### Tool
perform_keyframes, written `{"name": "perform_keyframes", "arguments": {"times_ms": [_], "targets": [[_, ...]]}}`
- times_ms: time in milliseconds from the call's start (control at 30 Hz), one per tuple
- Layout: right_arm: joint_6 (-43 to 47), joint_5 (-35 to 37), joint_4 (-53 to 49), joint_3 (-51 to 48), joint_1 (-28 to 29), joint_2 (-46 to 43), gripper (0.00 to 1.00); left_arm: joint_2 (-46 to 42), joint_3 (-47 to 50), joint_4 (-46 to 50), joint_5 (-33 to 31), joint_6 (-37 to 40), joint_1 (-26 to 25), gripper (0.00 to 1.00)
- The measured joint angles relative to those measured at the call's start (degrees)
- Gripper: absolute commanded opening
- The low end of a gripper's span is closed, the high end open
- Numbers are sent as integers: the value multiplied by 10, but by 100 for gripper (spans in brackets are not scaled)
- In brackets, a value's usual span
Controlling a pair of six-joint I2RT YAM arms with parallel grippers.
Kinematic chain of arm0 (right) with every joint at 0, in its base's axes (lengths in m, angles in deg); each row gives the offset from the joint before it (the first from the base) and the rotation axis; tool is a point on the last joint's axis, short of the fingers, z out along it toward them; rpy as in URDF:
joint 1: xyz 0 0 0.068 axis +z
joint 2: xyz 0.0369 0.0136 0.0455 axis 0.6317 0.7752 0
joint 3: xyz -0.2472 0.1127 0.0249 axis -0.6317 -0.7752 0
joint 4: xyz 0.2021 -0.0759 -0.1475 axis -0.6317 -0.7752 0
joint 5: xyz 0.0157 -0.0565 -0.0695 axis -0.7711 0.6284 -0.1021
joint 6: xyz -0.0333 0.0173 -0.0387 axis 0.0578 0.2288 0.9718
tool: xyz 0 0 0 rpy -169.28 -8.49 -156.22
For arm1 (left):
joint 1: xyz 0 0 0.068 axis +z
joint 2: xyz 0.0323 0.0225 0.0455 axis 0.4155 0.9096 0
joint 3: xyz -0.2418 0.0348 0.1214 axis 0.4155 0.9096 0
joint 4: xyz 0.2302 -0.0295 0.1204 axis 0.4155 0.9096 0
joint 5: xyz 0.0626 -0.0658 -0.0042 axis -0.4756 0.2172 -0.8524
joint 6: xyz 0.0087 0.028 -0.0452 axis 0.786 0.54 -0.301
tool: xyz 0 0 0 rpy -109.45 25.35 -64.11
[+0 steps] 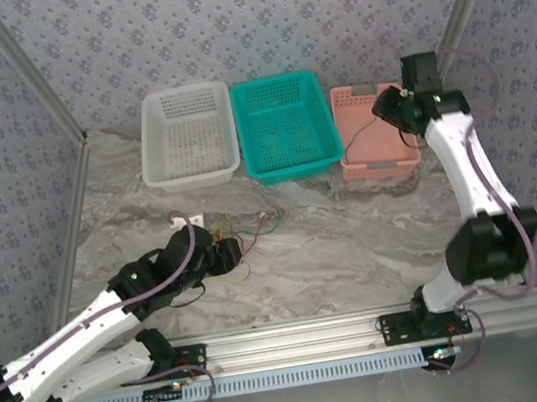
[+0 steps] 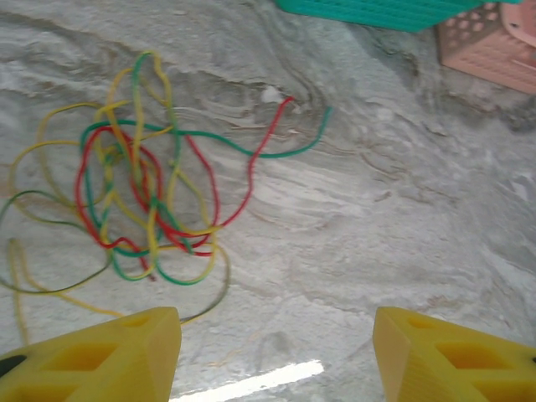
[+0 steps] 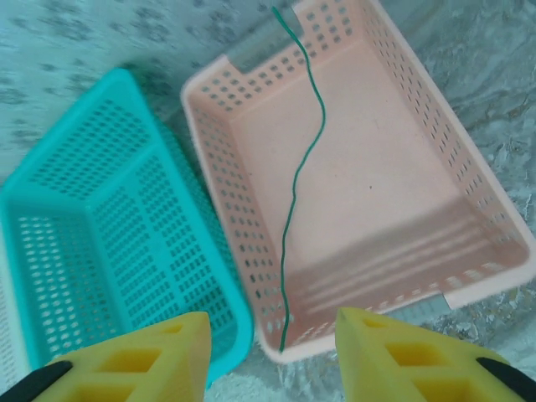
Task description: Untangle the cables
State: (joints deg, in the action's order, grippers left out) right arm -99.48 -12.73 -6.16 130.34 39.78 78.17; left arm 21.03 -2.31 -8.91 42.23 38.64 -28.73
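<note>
The left gripper (image 2: 276,335) hovers with its jaws apart and empty just short of the tangled cables (image 2: 142,201), a yellow, red and green knot on the marbled table (image 2: 394,218); the right gripper (image 3: 272,331), jaws likewise apart and empty, hangs over the pink basket (image 3: 243,209), along which one green cable (image 3: 306,159) stretches end to end.

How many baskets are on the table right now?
3: a white basket at the back left, a teal basket beside it in the middle, and a pink basket on the right.
</note>
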Motion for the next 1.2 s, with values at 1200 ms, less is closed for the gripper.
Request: {"name": "perform_keyframes", "arguments": {"times_ms": [1200], "targets": [[121, -34, 105, 351, -56, 541, 28, -46, 33, -193, 178, 109, 27, 69]]}}
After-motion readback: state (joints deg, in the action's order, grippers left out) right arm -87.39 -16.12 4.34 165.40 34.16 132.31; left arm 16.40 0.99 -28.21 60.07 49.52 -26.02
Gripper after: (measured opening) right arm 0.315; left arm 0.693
